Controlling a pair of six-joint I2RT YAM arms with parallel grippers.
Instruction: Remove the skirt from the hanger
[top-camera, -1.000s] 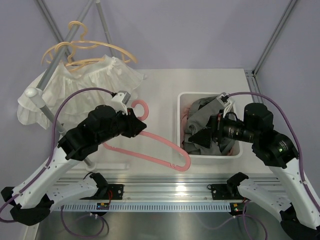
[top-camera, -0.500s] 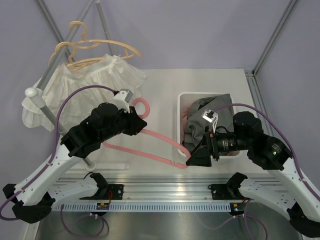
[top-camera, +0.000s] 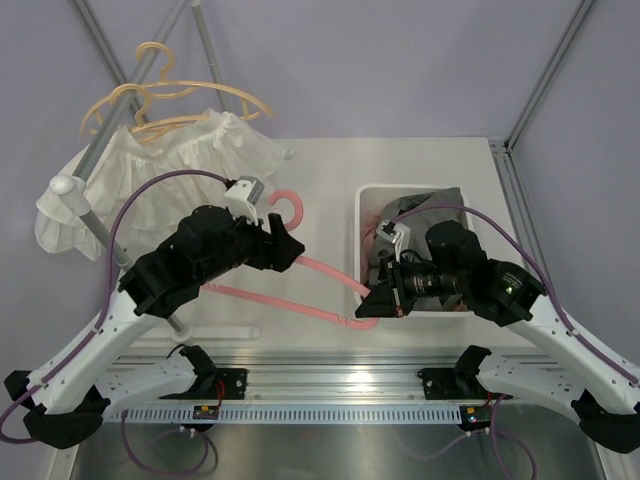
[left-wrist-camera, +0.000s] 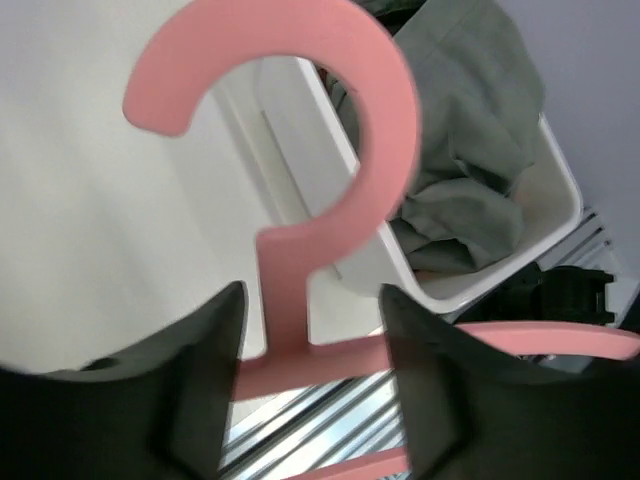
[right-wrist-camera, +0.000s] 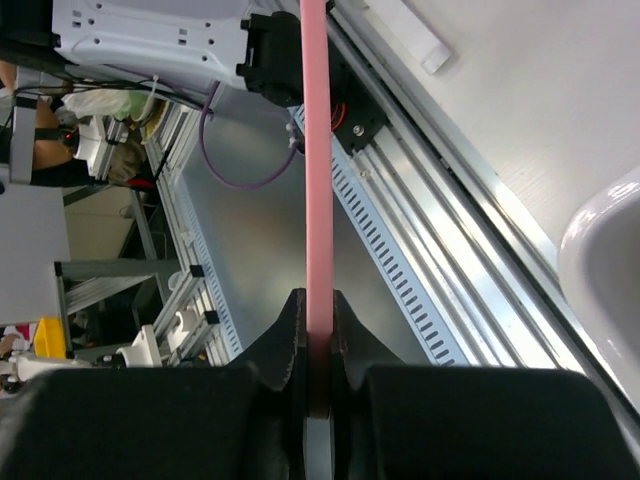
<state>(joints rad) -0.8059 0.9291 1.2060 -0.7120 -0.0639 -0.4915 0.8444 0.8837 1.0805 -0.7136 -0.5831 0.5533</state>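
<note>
Over the counter's (top-camera: 320, 170) front middle, hanger (top-camera: 318, 270) is bare, with open surface toward the back edge. Left gripper (top-camera: 285, 245) is clenched at its neck base. Right gripper (right-wrist-camera: 318, 300) pinches its right end by the bin's (top-camera: 362, 240) front-left corner. Bin, right side, holds the crumpled gray skirt (top-camera: 415, 215).

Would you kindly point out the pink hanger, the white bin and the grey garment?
pink hanger (left-wrist-camera: 385, 110), left wrist view, on the hook's curve.
white bin (top-camera: 361, 215), top external view, on its left rim.
grey garment (left-wrist-camera: 460, 130), left wrist view, on a fold.
</note>
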